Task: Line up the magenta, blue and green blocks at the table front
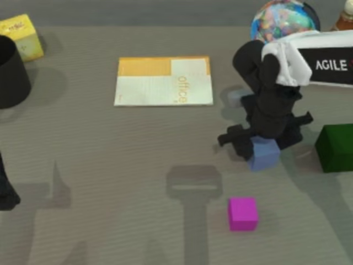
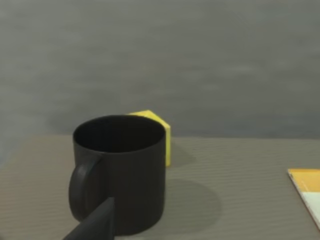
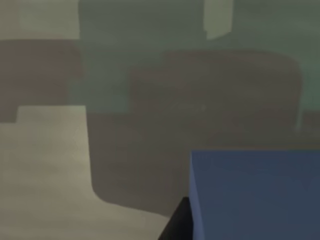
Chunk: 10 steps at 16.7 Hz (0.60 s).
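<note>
Blocks number three on the table: a magenta block near the front, a blue block behind and slightly right of it, and a green block at the right edge. Right end effector sits directly over the blue block, black fingers on either side, apparently clamped on it; its wrist view shows the blue face close up with a dark finger beside it. One orange-and-cream book lies farther back, centre. One black mug and one yellow box stand at the far left, one globe at the far right. Left arm is parked at the left edge; I cannot tell its end effector's state.
</note>
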### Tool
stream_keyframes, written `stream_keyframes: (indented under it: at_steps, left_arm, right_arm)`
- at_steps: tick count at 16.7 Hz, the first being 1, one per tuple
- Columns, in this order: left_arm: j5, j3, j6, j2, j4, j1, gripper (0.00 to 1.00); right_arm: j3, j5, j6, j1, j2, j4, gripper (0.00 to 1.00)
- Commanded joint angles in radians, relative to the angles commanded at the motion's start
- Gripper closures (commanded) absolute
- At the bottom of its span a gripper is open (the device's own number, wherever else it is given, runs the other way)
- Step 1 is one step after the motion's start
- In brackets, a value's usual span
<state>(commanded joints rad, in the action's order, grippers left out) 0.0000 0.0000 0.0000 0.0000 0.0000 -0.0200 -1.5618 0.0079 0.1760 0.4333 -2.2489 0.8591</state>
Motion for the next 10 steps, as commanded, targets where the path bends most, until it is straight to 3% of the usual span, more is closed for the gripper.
stream_keyframes:
  at_steps: [6, 10]
  left_arm:
    - [0.0, 0.0, 0.0, 0.0, 0.0, 0.0, 0.0]
    - [0.0, 0.0, 0.0, 0.0, 0.0, 0.0, 0.0]
  right_arm:
    - [-0.114, -0.001, 0.0, 0.006, 0.068, 0.194, 1.0]
    - [-0.139, -0.001, -0.002, 0.008, 0.09, 0.23, 1.0]
